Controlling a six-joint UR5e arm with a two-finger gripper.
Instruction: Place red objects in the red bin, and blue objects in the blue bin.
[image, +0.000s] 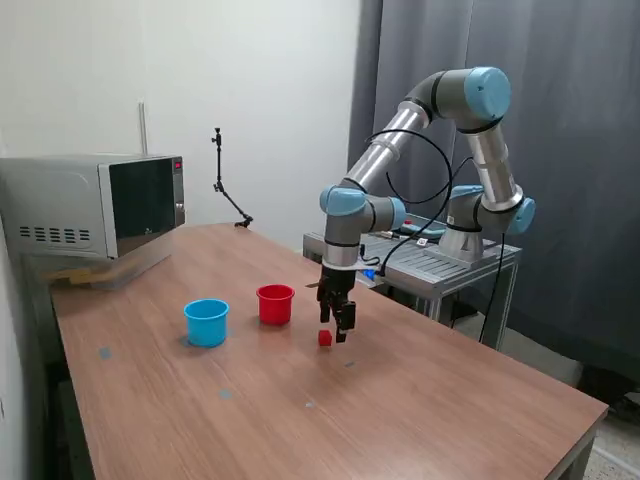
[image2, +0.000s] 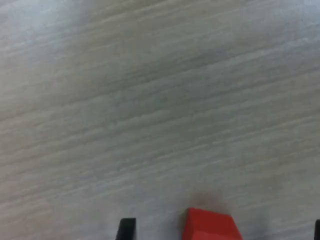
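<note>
One small red cube (image: 325, 339) lies on the wooden table (image: 400, 400), just to the exterior view's right of the red cup (image: 275, 303). The light blue cup (image: 206, 322) stands to the left of the red cup. My gripper (image: 338, 328) hangs low over the table, right at the cube. In the wrist view the red cube (image2: 210, 226) sits between the two spread fingertips (image2: 126, 229), nearer to neither by much and touching neither. The gripper is open and empty. No blue cubes and no second red cube are in view.
A microwave (image: 95, 205) stands at the table's far left corner. A thin black stand (image: 228, 190) rises at the back edge. The arm's metal base table (image: 440, 262) is behind the wooden table, with a dark curtain beyond.
</note>
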